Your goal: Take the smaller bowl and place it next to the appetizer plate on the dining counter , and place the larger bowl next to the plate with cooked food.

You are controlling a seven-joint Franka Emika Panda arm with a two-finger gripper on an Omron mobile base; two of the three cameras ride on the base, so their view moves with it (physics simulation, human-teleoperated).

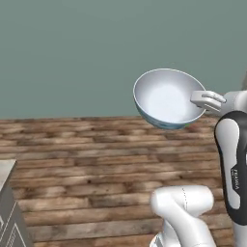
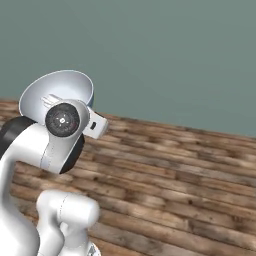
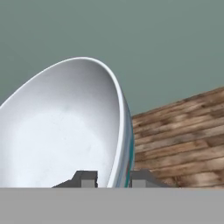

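One big teal-grey wall (image 1: 72, 48) takes the backdrop, sitting beyond the fingers, with wood plank floor (image 1: 87, 159) running below and ahead of them. Corner of a grey bench or cabinet (image 1: 7, 202) pokes in at lower left of the left base view, well below and off to the side of the fingers; can't tell what it is.

Next down in size: the larger bowl (image 1: 166, 99), white glossy inside, light blue outside, up in the air and tilted so the opening faces up and partly back toward the robot. In the right base view the bowl (image 2: 57, 92) sits right behind the wrist.

Fingers (image 1: 202, 99) are clenched on the bowl's rim. Hand view shows it plainly: one finger tip (image 3: 85, 178) inside the wall, the other (image 3: 142, 178) outside, rim (image 3: 118, 100) pinched between. Bowl body extends up and away from the fingers, so its mass hangs off one side of the grip.

Key relation: bowl is in the grasp, carried, not resting on anything. Neither plate nor the dining bench shows, so which way the drop spot lies from the fingers can't be told. Judgement: mid-transport, placement still to do; tilt would need levelling before setting down, and a rim pinch could slip.
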